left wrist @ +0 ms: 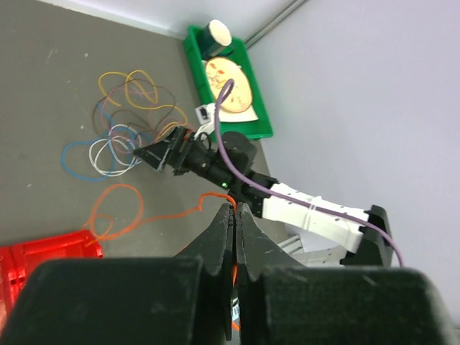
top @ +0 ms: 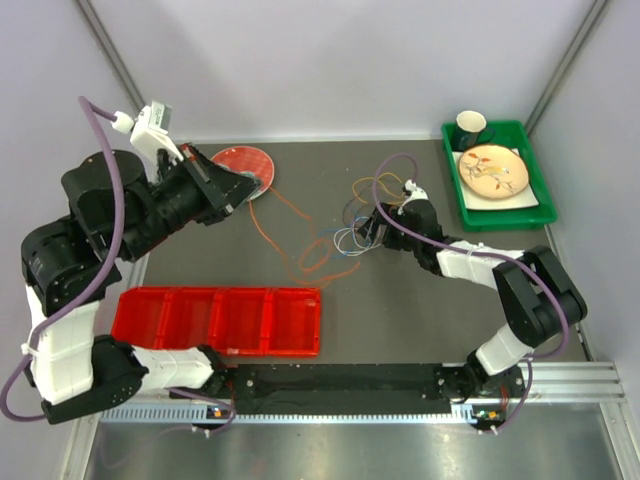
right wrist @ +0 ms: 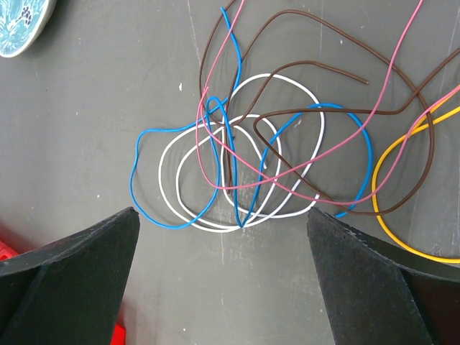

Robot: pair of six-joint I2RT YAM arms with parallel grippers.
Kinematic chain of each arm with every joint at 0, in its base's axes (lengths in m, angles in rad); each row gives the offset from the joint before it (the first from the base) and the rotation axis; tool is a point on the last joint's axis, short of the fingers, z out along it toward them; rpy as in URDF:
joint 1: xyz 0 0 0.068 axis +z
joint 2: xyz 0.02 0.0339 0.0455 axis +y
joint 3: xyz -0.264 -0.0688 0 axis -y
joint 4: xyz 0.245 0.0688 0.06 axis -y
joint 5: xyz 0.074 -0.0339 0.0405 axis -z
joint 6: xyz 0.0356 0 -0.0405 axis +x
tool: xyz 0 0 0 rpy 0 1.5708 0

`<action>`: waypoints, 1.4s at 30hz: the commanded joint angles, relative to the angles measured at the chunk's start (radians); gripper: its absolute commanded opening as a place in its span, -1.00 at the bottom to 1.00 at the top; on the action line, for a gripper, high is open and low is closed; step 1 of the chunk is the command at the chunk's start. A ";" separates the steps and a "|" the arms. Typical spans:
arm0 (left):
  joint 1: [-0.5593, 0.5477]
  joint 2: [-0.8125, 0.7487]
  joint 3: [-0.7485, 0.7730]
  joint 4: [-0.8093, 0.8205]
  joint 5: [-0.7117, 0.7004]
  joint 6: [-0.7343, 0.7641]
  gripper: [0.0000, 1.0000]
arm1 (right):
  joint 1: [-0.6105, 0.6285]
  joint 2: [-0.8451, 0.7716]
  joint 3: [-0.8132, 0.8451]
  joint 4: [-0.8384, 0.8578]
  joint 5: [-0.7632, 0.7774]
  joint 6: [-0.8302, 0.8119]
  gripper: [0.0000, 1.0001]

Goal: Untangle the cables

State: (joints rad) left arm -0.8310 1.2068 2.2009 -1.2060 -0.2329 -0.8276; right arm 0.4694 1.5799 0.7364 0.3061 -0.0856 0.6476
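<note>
The cables (top: 362, 212) lie tangled in mid-table: blue (right wrist: 154, 212), white (right wrist: 284, 86), pink, brown (right wrist: 316, 65) and yellow (right wrist: 384, 162) loops overlapping. An orange cable (top: 300, 240) hangs clear of the tangle, to its left, from my left gripper (top: 260, 188), which hangs by a red plate (top: 240, 160). In the left wrist view that gripper (left wrist: 236, 210) is shut on the orange cable (left wrist: 118, 208). My right gripper (right wrist: 221, 213) is open wide just short of the blue and white loops, with nothing between its fingers (right wrist: 86, 266).
A red compartment tray (top: 220, 320) lies at the front left. A green tray (top: 452, 160) at the back right holds a patterned plate (top: 493, 170) and a dark cup (top: 471, 125). Walls enclose the table at the back and sides.
</note>
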 commanded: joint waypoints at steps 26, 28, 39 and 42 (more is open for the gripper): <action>0.001 -0.243 -0.315 -0.050 0.170 -0.177 -1.00 | 0.021 0.023 0.031 0.002 0.017 -0.009 0.98; 0.001 -0.262 -0.351 -0.052 0.170 -0.194 -1.00 | 0.028 0.026 0.038 -0.004 0.023 -0.012 0.98; 0.000 -0.377 -0.699 -0.055 -0.043 -0.196 -1.00 | 0.037 0.026 0.043 -0.021 0.029 -0.019 0.97; 0.001 -0.359 -0.750 -0.043 -0.078 -0.176 -1.00 | 0.037 0.031 0.047 -0.021 0.029 -0.019 0.98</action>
State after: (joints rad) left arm -0.8310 0.8345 1.4937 -1.3006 -0.2199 -1.0264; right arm 0.4957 1.6039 0.7380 0.2737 -0.0715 0.6460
